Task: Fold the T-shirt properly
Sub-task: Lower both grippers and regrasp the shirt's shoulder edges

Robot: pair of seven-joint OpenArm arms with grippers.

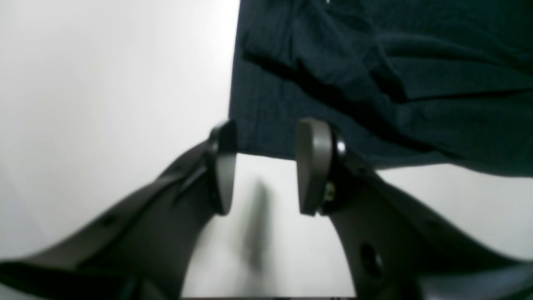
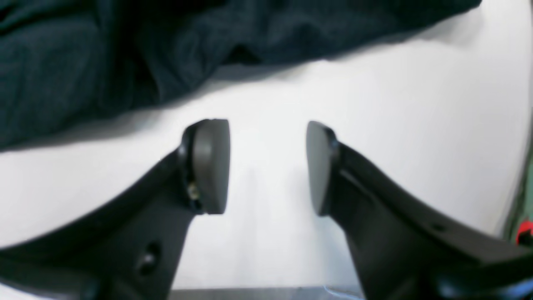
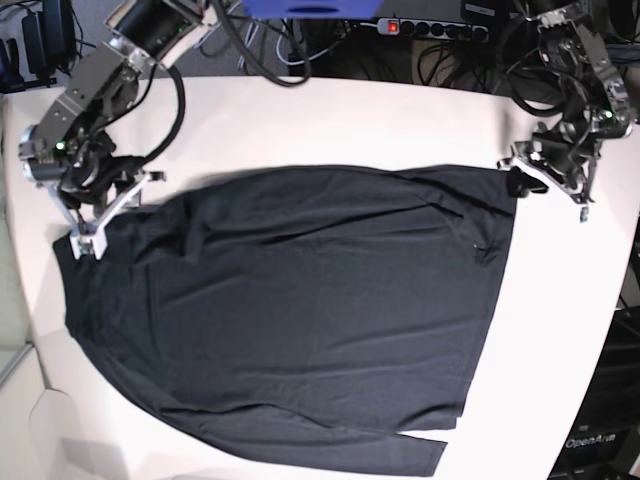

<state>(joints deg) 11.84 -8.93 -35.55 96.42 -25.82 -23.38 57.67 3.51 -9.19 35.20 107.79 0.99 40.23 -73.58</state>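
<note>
Black, thin fabric covers most of the white bench (image 3: 300, 120): the T-shirt (image 3: 300, 310) lies spread out and nearly flat, its long axis running from the left of the base view to the right, one straight hem down the right side and a rounded edge sweeping toward the lower left.

At the upper left of the base view the right gripper (image 3: 88, 222) hovers over the shirt's top left corner. Its own camera shows the fingers (image 2: 210, 166) spread apart with only bare bench between them, and the cloth edge (image 2: 125, 62) lies just beyond the tips, toward the top of that frame. Nothing is pinched.

At the upper right the left gripper (image 3: 548, 180) sits at the shirt's top right corner. From its wrist view the fingers (image 1: 312, 166) are also spread and empty, and the corner of the hem (image 1: 266, 137) lies right between the tips (closer than on the other side), so this arm looks the nearer to a grasp.

Fabric looks soft with a faint sheen. Shallow wrinkles run across the upper half, a raised fold shows in the left wrist view, and a small flap sticks out at the bottom right.
</note>
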